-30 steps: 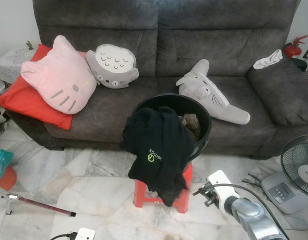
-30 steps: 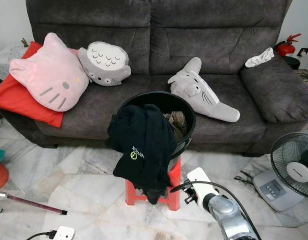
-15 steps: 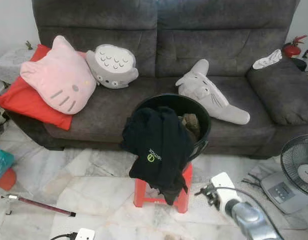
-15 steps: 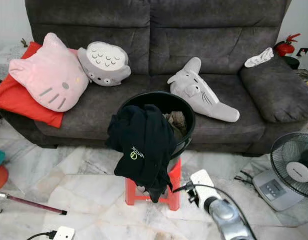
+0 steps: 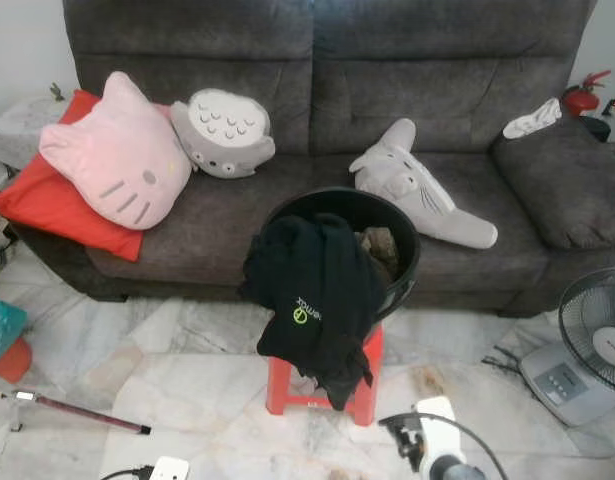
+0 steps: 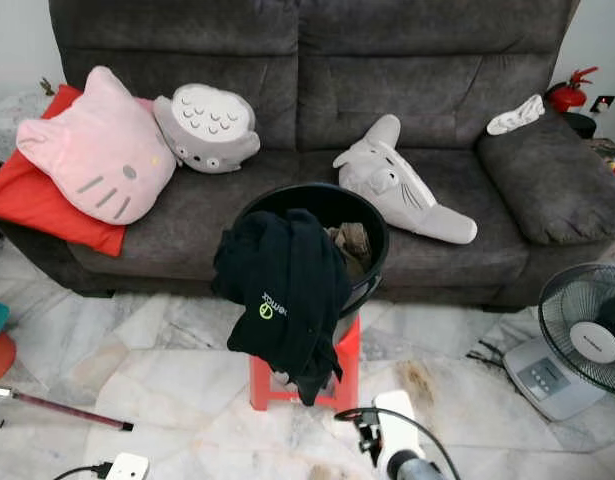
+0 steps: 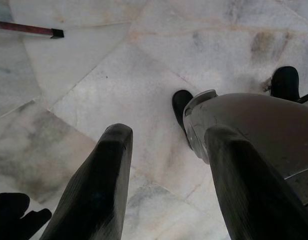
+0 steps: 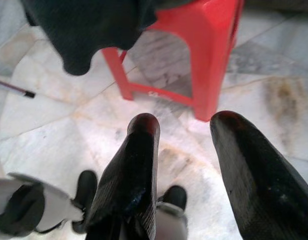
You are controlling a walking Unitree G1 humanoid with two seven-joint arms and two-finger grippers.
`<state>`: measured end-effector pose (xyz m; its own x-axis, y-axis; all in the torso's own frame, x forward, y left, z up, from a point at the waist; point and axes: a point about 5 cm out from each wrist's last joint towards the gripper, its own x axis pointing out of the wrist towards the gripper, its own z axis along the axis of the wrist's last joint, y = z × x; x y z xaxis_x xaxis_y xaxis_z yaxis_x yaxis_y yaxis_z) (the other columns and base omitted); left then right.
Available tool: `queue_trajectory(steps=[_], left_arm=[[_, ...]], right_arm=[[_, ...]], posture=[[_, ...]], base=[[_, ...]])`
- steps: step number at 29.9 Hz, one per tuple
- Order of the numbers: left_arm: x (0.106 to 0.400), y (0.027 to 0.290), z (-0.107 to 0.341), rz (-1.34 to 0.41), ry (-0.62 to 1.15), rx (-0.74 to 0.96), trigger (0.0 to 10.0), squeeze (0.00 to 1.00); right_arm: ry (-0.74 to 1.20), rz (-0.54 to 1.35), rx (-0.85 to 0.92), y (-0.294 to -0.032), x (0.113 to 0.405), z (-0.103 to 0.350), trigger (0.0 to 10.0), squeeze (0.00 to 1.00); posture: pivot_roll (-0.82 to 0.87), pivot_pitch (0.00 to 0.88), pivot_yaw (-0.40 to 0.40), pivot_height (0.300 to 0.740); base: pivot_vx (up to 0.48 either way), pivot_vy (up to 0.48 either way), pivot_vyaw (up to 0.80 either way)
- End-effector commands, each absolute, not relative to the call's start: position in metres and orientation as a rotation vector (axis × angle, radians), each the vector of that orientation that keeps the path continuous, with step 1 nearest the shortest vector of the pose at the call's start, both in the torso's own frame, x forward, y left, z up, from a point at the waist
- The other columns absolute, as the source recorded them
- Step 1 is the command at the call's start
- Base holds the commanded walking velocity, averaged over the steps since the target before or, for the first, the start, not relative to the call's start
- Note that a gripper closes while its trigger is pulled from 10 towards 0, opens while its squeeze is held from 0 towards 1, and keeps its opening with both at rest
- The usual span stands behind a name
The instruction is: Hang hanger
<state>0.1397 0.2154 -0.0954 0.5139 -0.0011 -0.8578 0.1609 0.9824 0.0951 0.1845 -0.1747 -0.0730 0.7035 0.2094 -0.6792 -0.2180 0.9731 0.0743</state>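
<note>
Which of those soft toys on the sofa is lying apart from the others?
The long grey one right of the middle, just behind the black bucket. The pink cat and round grey one lean together at the left.

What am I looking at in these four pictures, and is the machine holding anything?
This is a walking humanoid robot with two arms, each ending in a two-fingered black gripper. The two wide pictures come from its head camera, looking down at a grey sofa with plush cushions. In front stands a black bucket on a red stool, with a black garment draped over its rim. The right arm shows at the bottom edge. The other two pictures look along each gripper's fingers. The left gripper points at the marble floor; the right gripper points towards the stool. Both are open and hold nothing.
</note>
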Motion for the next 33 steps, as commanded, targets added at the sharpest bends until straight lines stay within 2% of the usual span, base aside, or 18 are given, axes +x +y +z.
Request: queue_trajectory(steps=[1,9,29,33], left_arm=[[0.135,0.217,-0.097,-0.099,1.046,0.186,10.0,0.00],[0.134,0.217,-0.097,-0.088,1.046,0.175,10.0,0.00],[0.130,0.217,-0.098,-0.083,1.054,0.170,10.0,0.00],[0.129,0.218,-0.099,-0.080,1.057,0.172,10.0,0.00]], right_arm=[[0.764,0.257,-0.008,-0.171,0.181,-0.075,10.0,0.00],[0.728,0.063,0.184,-0.178,0.186,-0.074,10.0,0.00],[0.757,0.006,0.206,-0.184,0.181,-0.078,10.0,0.00],[0.759,0.009,0.206,-0.182,0.180,-0.079,10.0,0.00]], posture=[[-0.04,0.015,0.027,0.740],[-0.04,0.017,0.022,0.740],[-0.03,0.000,0.030,0.740],[-0.04,0.000,0.035,0.740]], base=[[0.000,0.000,0.00],[0.000,0.000,0.00],[0.000,0.024,0.00],[0.000,0.277,0.00]])
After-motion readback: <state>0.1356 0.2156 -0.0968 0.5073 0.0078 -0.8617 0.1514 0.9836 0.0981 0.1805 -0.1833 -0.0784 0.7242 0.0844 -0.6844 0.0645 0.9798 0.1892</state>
